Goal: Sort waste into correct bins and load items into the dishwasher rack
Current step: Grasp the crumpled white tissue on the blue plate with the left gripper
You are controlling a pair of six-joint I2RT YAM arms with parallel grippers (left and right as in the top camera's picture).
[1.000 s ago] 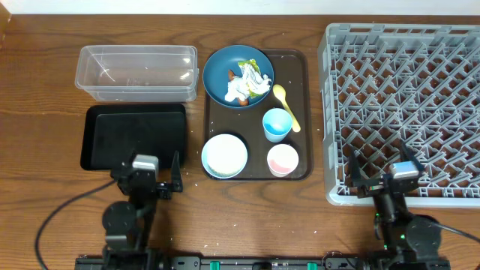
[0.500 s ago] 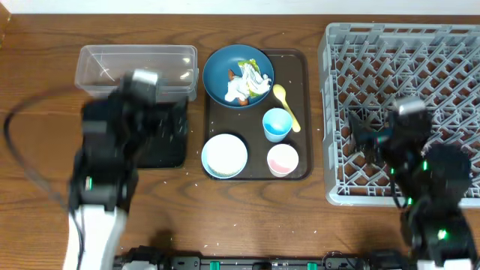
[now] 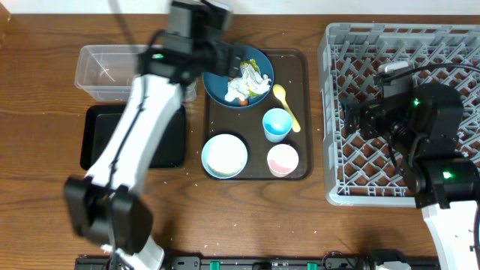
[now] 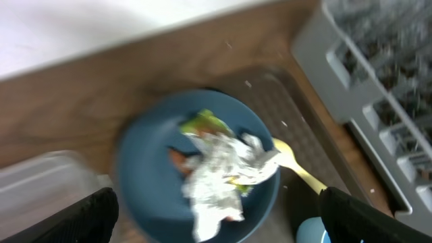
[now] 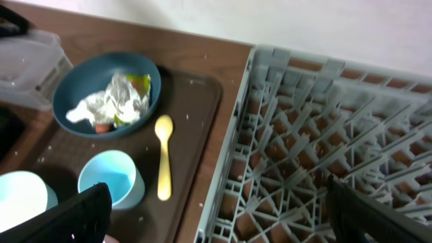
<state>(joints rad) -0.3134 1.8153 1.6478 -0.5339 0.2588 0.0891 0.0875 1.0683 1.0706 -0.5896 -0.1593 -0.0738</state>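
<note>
Hovering my left hand (image 4: 216, 206) above the dark blue bowl (image 4: 145, 185), I am carrying its fingers (image 4: 88, 216) spread wide apart with nothing between them. The bowl is sitting at the far end of the brown serving tray (image 3: 300, 67), close to the far edge of the surface and about midway along it. The crumpled white tissue (image 4: 226, 172) is lying heaped in it. A green-yellow scrap (image 4: 202, 123) is peeking out at the tissue's far side and something orange, probably the carrot piece (image 4: 177, 158), at its left. My wrist view is blurring, so I cannot make out rice grains.

I am judging the tissue to be very light and soft. It should collapse under a pinch rather than resist, and it may be damp and drag scraps along with it. I am favouring the tallest bunched ridge near its middle, closing across the folds and well above the bowl's floor. The bowl itself looks smooth and hard, likely slippery, so I am planning to leave it alone until it is emptied.

The clear tub (image 3: 112, 71) is waiting just left of the bowl at the far left, with the black tray (image 3: 112, 139) on its near side.

My right hand (image 5: 216, 206) is hanging over the grey dishwasher rack (image 5: 324, 155) by the right edge, its fingers likewise apart and empty.
</note>
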